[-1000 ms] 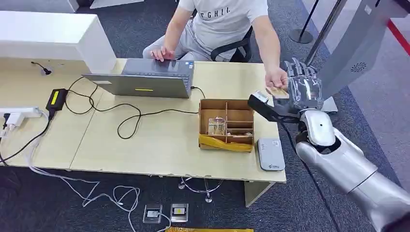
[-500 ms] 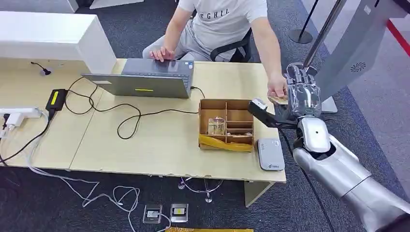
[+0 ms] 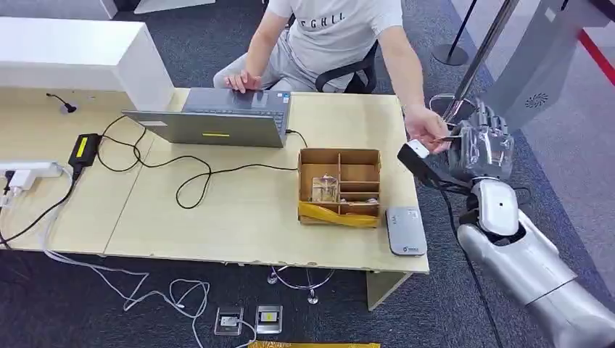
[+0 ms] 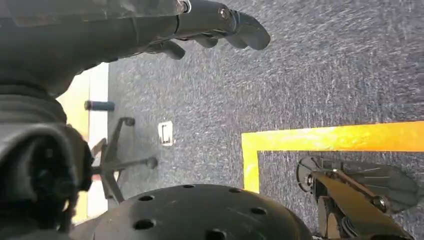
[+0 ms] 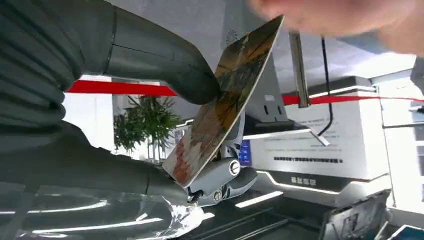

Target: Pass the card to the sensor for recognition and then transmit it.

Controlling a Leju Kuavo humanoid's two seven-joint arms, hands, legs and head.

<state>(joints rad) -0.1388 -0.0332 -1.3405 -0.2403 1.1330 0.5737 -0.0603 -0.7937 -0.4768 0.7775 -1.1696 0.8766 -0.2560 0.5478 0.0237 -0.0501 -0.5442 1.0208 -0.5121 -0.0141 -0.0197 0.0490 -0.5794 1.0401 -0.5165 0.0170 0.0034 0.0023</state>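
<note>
A person's hand (image 3: 424, 129) is reaching in against the far edge of the card (image 5: 220, 105), beside the table (image 3: 239, 210) carrying a laptop (image 3: 217, 119) and grey sensor (image 3: 405, 230). The partitioned cardboard box (image 3: 340, 185) is holding a clear item and small whitish items. The right hand (image 3: 484, 145) is pinching the thin printed card between thumb and fingers past the table's right end; the left hand (image 4: 150, 30) is hanging over carpet with fingers loosely curled, holding nothing.

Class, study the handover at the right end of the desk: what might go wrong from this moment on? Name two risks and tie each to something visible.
1. The right hand pinches the card only between thumb and fingers while the person's hand is at its far edge; an early release or a late pull may drop it.
2. The handover sits beyond the desk edge, over carpet, so a dropped card would likely fall to the floor.
</note>
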